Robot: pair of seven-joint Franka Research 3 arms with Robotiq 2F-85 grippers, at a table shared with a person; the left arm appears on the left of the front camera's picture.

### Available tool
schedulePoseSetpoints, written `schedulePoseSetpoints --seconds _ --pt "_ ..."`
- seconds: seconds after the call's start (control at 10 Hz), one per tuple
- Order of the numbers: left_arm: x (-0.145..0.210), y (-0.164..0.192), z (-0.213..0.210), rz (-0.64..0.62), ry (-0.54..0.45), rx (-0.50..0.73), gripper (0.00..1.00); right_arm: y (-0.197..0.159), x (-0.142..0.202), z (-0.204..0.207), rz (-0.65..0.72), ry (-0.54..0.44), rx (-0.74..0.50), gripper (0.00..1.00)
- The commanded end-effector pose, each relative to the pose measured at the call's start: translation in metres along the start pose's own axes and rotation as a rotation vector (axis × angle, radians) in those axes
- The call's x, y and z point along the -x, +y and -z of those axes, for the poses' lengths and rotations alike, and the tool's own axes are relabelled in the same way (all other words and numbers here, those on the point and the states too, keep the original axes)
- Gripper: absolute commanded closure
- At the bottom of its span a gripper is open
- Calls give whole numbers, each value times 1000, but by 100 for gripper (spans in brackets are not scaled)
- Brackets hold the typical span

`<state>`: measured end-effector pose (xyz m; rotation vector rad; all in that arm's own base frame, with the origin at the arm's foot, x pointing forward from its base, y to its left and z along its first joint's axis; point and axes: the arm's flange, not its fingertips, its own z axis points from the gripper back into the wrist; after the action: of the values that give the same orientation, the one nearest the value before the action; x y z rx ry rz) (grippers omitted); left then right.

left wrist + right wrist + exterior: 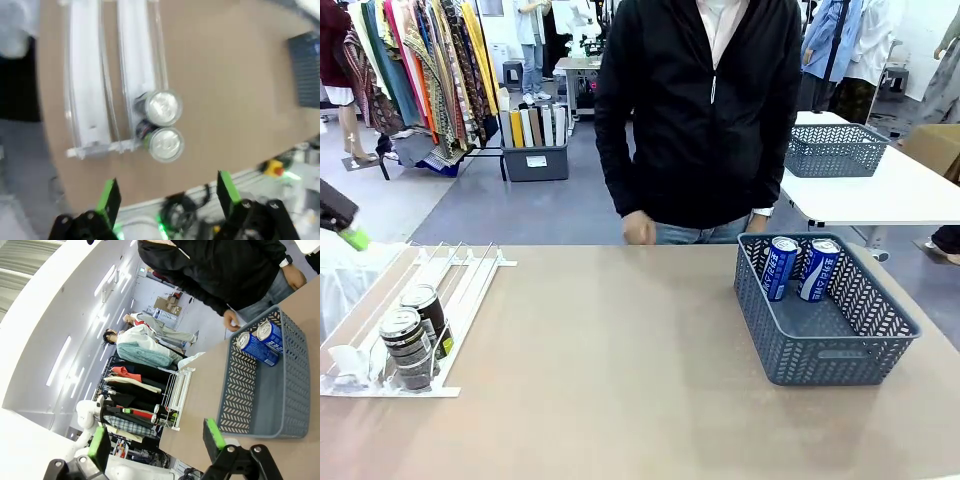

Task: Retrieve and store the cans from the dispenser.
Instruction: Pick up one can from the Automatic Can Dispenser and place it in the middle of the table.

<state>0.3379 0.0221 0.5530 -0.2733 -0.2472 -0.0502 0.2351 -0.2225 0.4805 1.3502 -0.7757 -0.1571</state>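
Judging from the layout, the task is rated about half done. 2 blue cans are stored in the blue-grey basket at the right of the table, leaning against its far wall. 2 dark cans are left in the dispenser, lined up 1 behind the other at the stopper end of 1 lane. The left hand is positioned above those cans, fingers apart, nothing gripped. The right hand is positioned clear of the basket, fingers likewise apart and empty. 2 retrievals are judged outstanding.
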Motion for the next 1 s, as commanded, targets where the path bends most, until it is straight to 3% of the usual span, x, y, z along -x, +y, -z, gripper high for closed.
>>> schedulePoseSetpoints --seconds 0.0,0.3,0.6,0.9 --pt "7 -37 14 74 129 -243 0 3 -3 2 -10 -20 -22 0" --pt "8 -70 32 79 121 -237 0 3 -3 2 -10 -20 -22 0" --pt "11 -66 25 87 119 -278 0 3 -3 2 -10 -20 -22 0" --pt "4 -70 65 47 154 -263 0 3 -3 2 -10 -20 -22 0"
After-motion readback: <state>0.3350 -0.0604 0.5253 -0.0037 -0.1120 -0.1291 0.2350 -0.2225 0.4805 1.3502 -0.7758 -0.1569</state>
